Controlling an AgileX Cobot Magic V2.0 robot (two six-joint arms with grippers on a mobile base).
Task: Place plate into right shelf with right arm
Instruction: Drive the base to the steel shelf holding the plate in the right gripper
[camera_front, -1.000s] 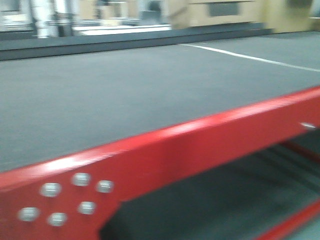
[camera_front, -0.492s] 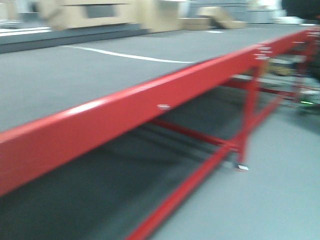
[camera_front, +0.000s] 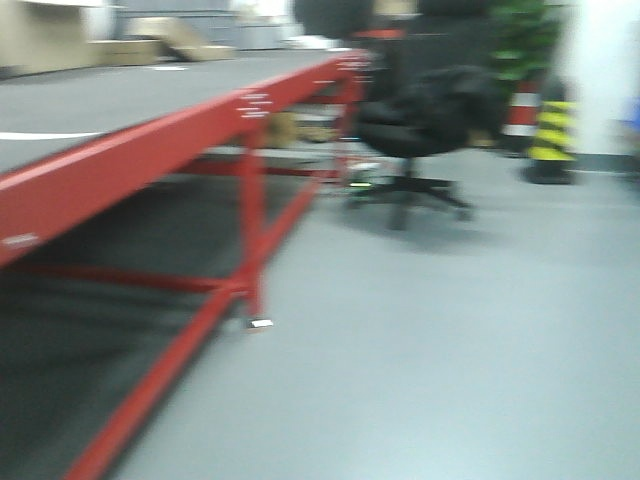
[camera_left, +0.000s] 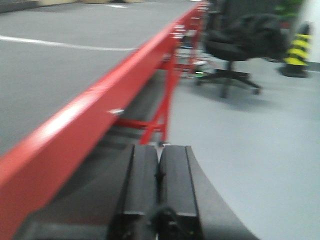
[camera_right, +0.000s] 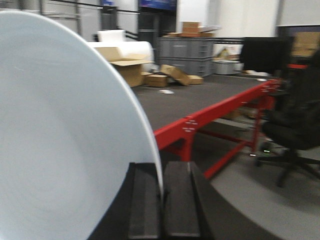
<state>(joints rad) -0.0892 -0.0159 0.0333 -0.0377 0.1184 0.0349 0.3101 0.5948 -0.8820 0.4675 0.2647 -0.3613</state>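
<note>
You are looking across a grey floor (camera_front: 450, 350) that is filling most of the front view, smooth and blurred. The long bench (camera_front: 130, 160) is running along your left, its red frame carrying a dark grey top with a white line across it and a lower deck lying in shadow. Beyond its far end a black chair (camera_front: 425, 110) is standing on the floor, with a yellow-and-black bollard (camera_front: 552, 135) and a green plant (camera_front: 522, 35) near it. In the right wrist view, grey crates (camera_right: 187, 50), cardboard boxes (camera_right: 125, 70) and a white roll (camera_right: 125, 47) are sitting past the bench.

The plate (camera_right: 60, 140) is standing on edge, filling the left of that view, and the right fingers (camera_right: 145, 205) are pinching its rim. The left fingers (camera_left: 142, 180) are pressing together with nothing between them, beside the bench rail.

Shiny metal bolt heads are showing on the red rail, blurred.
</note>
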